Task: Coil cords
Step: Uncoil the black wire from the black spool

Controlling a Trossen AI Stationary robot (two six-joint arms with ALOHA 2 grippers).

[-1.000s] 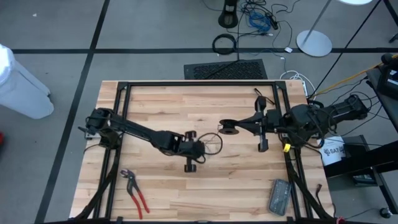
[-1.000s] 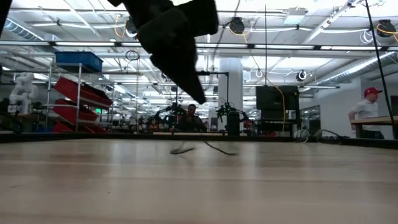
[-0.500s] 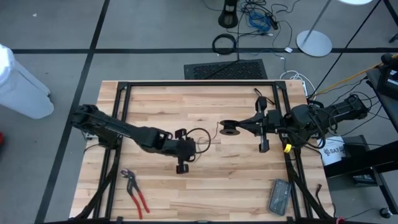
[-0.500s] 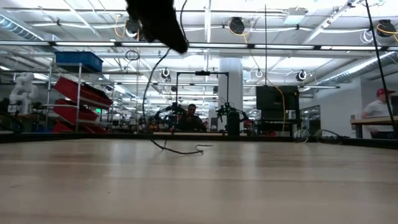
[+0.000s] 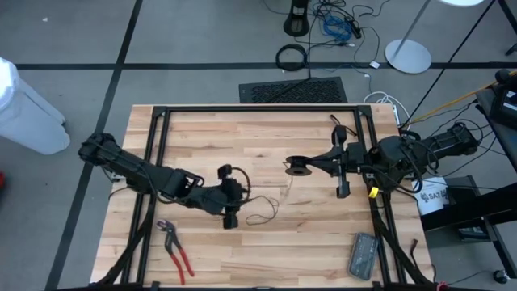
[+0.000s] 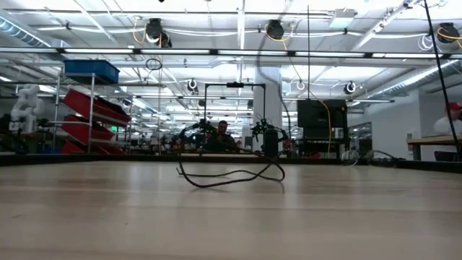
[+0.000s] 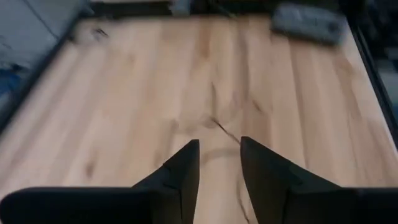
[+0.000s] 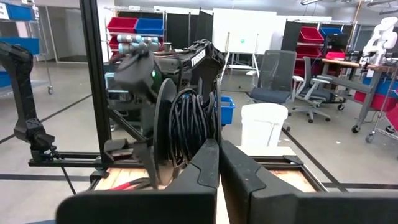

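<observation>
A: Where is the cord?

B: It lies loose on the table, just ahead of the left gripper, apart from its fingertips. In the high view it is a thin dark line curling between the two grippers. In the low view it shows as a low, sagging loop resting on the wood.

A: Is the left gripper holding it?

B: No. In the left wrist view its two fingers stand apart with bare wood between them, and the thin line of cord runs just beyond the tips, touching neither. The jaws are released.

A: And the spool?

B: A small round dark spool sits right at the tip of the right gripper, across the cord from the left one. Whether the gripper is pinching it I cannot tell.

A: How do the right gripper's fingers stand?

B: Clenched. In the right wrist view the fingers meet with no gap.

A: Anything else near the left gripper?

B: Pliers with red handles lie behind it and to one side, well apart, close to the table's near edge. A grey flat device lies far ahead, by the opposite corner.
</observation>
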